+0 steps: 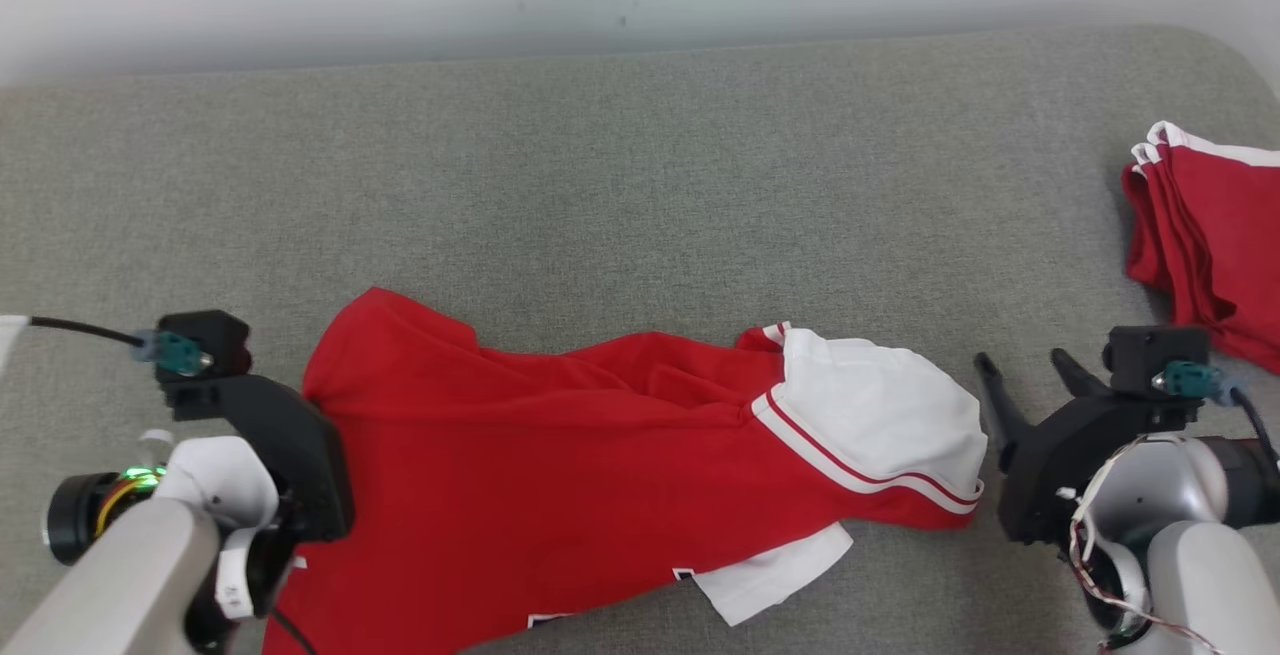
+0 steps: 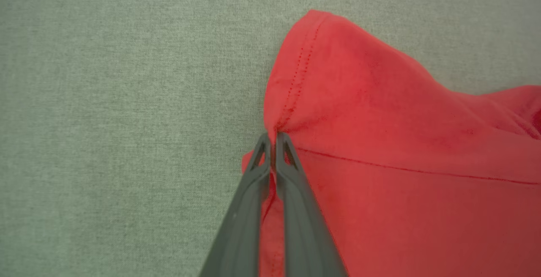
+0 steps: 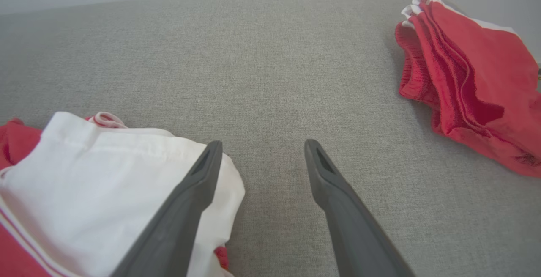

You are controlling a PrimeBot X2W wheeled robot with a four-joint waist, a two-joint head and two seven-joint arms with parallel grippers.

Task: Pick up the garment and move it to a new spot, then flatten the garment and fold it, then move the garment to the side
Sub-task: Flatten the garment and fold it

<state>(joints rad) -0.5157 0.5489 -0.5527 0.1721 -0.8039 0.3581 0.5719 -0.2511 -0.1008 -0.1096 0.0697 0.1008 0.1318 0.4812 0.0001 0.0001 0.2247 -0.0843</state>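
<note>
Left gripper pinched shut on cloth; right gripper open, empty.

Left gripper point(image 2: 274, 139): dark fingers pressed together, tips nipping the hem of the red jersey point(image 2: 380, 120) near the front left of the grey fabric surface point(image 1: 640, 185); pale forearm rises from the lower left. Right gripper point(image 1: 1022, 363): fingers spread wide, pointing toward the far edge, low over the front right; silver wrist with loose wires behind.
</note>
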